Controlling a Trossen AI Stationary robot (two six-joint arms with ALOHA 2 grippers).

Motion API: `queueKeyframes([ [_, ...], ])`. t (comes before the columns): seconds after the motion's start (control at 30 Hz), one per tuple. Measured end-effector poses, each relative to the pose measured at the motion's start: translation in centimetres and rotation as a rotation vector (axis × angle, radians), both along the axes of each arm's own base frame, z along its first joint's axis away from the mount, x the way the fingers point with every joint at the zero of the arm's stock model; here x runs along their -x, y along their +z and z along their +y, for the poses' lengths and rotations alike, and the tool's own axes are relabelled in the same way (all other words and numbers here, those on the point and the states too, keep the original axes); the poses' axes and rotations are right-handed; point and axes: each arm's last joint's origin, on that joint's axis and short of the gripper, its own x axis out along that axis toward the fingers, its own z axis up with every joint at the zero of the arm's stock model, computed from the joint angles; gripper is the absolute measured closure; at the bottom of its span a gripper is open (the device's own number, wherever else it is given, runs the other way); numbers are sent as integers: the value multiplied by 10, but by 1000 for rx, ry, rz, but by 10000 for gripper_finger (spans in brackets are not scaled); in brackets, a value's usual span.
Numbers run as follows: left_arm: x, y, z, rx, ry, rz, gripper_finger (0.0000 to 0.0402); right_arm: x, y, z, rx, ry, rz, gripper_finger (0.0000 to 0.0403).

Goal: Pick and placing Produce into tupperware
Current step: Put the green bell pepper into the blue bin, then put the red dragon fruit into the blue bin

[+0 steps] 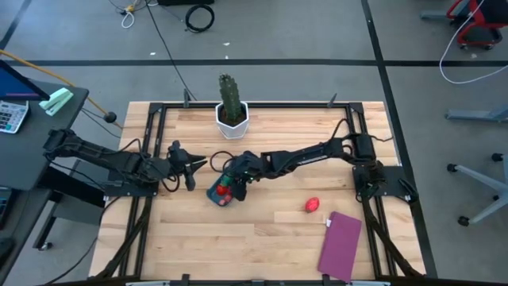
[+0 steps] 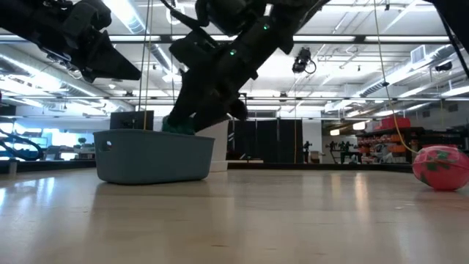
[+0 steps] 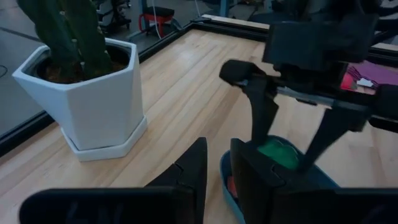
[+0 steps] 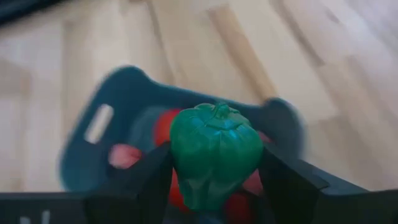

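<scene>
We see the right gripper [image 4: 214,180] clamped on a glossy green toy bell pepper [image 4: 215,151], one dark finger pressed against each side of it. It holds the pepper directly above the small teal-blue rectangular plastic tupperware [image 4: 93,124], which sits on the pale wooden table [image 1: 270,238] near its middle, just in front of the white hexagonal pot with the tall green cactus [image 1: 231,107]. In the low view the right gripper [image 2: 192,103] reaches down to the rim of the tupperware [image 2: 154,155], and the green pepper [image 2: 178,126] shows just over that rim. Inside the container we make out several red and pink toy produce pieces [image 4: 127,154] lying under the pepper.

The left gripper [image 1: 190,165] hangs just beside the tupperware [image 1: 221,193] on its left, and in the left wrist view its two dark fingers [image 3: 194,168] stand close together with only a narrow gap, holding nothing.

Farther right on the table, well apart from the container, lies one more round pinkish-red toy fruit [image 1: 312,205], and near it a flat purple rectangle [image 1: 340,245] lies toward the table's front right corner.
</scene>
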Motion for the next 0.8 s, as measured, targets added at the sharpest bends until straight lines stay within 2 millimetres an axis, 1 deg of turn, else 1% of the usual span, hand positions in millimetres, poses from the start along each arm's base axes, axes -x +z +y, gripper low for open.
queueKeyframes([
  [0.07, 0, 0, 0, 0, 0, 0, 326, 0, 3, -1, 17, -11, 30, 178],
  [0.13, 0, 0, 0, -1, 0, 4, 328, -1, 5, 0, 15, -10, 21, 178],
  [0.27, 0, -1, 0, -3, 0, 9, 327, 0, 2, 3, 17, 2, 47, 178],
  [0.33, 0, -1, 0, -2, 0, 9, 324, 1, -3, 6, 13, 18, 73, 176],
  [0.43, 0, -1, 0, -2, 0, 8, 322, 1, -12, 12, 12, 40, 103, 163],
  [0.57, 0, -1, 0, -2, 1, 9, 326, 1, -11, 16, 36, 72, 99, 138],
  [0.67, 0, -1, 0, -3, 0, 11, 329, 2, -3, 17, 82, 80, 80, 124],
  [0.8, 1, -1, 0, -4, 0, 17, 329, 7, 25, 15, 148, 58, 12, 120],
])
